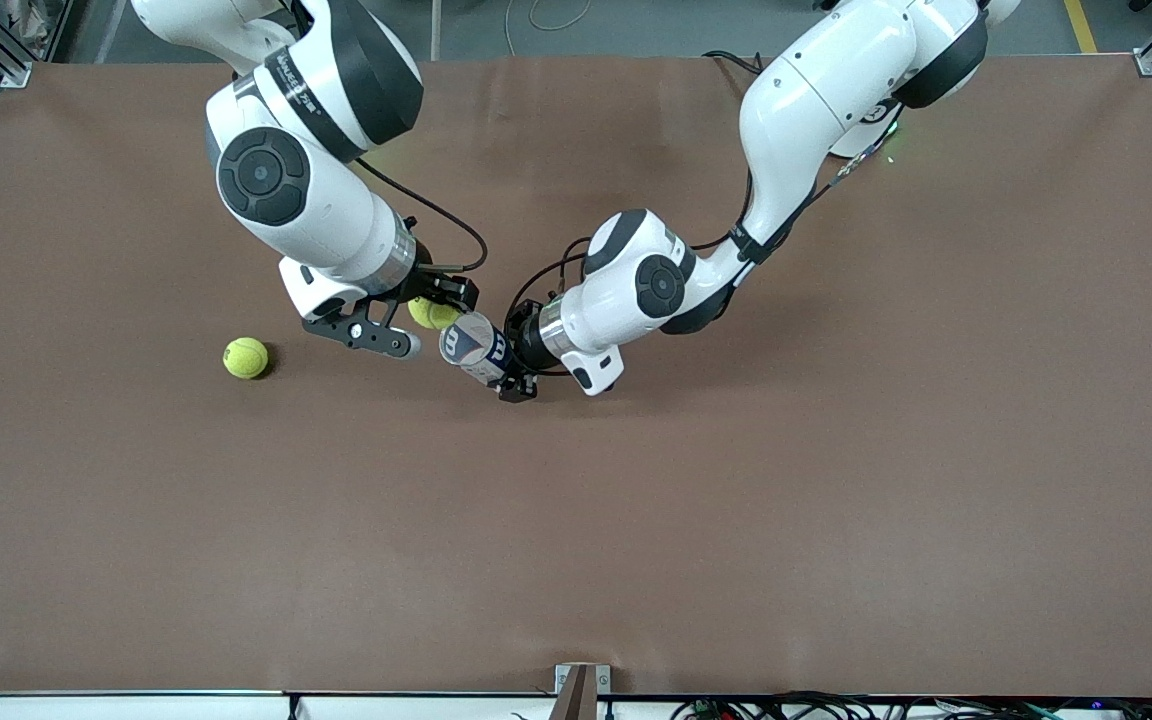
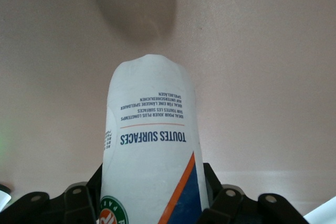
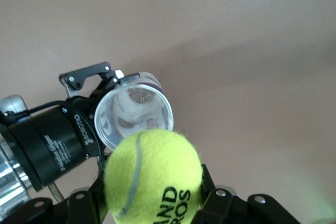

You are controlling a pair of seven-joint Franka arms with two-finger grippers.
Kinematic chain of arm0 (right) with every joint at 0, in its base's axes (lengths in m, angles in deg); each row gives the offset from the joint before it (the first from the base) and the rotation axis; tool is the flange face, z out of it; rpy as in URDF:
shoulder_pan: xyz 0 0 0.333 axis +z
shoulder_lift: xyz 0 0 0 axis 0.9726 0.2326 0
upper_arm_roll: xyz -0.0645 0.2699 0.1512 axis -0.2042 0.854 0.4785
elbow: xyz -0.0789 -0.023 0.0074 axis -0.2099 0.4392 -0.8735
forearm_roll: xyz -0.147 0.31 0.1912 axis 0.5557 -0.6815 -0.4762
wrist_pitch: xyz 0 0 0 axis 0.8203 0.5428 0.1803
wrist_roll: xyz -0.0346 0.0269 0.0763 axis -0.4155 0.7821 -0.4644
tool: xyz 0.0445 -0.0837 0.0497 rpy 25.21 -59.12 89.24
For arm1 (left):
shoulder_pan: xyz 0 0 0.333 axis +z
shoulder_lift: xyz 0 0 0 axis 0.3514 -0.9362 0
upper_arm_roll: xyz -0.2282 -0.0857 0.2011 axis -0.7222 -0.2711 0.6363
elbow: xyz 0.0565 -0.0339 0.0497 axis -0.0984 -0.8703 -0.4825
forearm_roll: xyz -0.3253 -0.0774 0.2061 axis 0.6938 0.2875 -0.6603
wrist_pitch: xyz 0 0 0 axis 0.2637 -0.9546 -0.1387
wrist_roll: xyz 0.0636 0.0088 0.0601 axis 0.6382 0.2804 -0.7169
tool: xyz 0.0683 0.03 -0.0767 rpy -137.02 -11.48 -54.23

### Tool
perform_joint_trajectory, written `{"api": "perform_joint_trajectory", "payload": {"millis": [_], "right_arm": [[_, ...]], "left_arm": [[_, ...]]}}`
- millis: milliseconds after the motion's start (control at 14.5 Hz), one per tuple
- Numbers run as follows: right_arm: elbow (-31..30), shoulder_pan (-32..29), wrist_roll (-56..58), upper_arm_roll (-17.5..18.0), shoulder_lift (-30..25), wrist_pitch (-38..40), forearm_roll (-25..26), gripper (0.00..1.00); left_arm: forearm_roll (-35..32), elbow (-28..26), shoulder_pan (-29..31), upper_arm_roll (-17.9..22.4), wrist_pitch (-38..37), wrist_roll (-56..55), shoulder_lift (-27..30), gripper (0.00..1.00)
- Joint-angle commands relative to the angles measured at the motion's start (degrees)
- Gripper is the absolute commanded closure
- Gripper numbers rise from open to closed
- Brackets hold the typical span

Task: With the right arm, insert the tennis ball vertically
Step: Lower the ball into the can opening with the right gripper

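The right gripper [image 1: 433,303] is clamped on a tennis ball [image 1: 431,313], carried in the air over the middle of the table [image 1: 836,500]. The right wrist view shows the ball [image 3: 153,178] pinched between the two fingers, with the open mouth of a clear can [image 3: 134,111] just past it.

The left gripper [image 1: 514,378] grips that can [image 1: 473,345] around its labelled body, and the left wrist view shows the can [image 2: 152,150] squeezed between the fingers. From the front the can seems tilted, its mouth turned up toward the ball, though the exact angle is hard to read.

So the pickup looks done on both sides: ball in hand, can held ready. What remains is the insertion itself. The ball sits just beside the rim, not yet inside, and still needs lining up over the opening before it goes in and is let go.

A second ball [image 1: 245,357] lies on the table toward the right arm's end, untouched.
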Motion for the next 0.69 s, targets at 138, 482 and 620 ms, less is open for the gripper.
{"api": "perform_joint_trajectory", "payload": {"millis": [138, 482, 620], "right_arm": [[0.03, 0.71, -0.88, -0.65, 2.89, -4.81, -1.18, 0.55], [0.12, 1.23, -0.97, -0.65, 4.57, -6.58, -1.09, 0.55], [0.12, 1.23, -0.97, -0.65, 4.83, -6.76, -1.09, 0.54]], "left_arm": [[1.94, 1.28, -0.04, -0.55, 0.45, 1.58, -0.84, 0.28], [2.03, 1.28, -0.04, -0.55, 0.45, 1.67, -0.84, 0.28], [2.11, 1.28, -0.04, -0.55, 0.45, 1.58, -0.84, 0.28]]}}
